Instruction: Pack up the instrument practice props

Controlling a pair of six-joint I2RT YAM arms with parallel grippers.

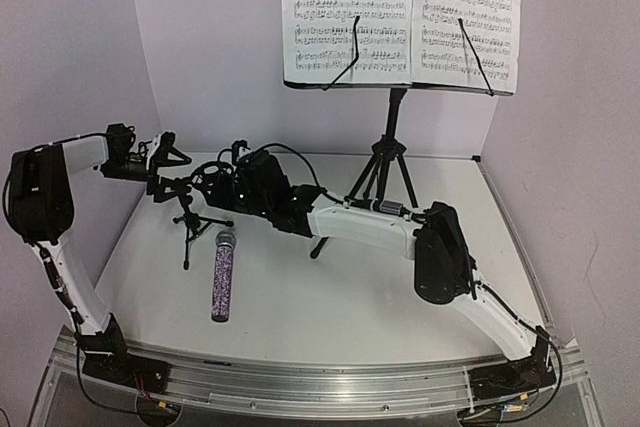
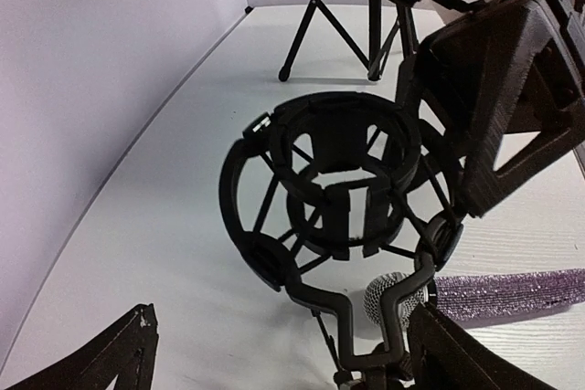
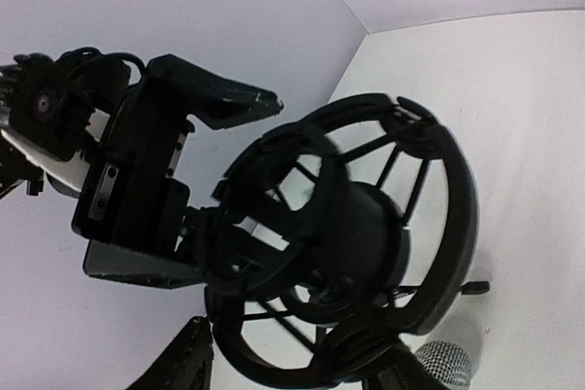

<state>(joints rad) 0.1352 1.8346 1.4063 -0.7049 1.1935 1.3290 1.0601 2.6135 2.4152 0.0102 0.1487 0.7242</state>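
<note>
Plainly black, cage-topped mic stand (image 1: 188,219) near left edge of table (image 1: 360,292); left gripper (image 1: 168,169) spread, right gripper (image 1: 218,179) state unclear; sheet-music pages (image 1: 400,12) visible overhead only.

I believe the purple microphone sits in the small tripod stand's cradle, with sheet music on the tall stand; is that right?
Not quite: the top external view shows the purple microphone lying on the table beside the small tripod stand. Sheet music is on the tall stand.

Lab booth: plain white walls (image 1: 220,47), table (image 1: 350,297)
</note>
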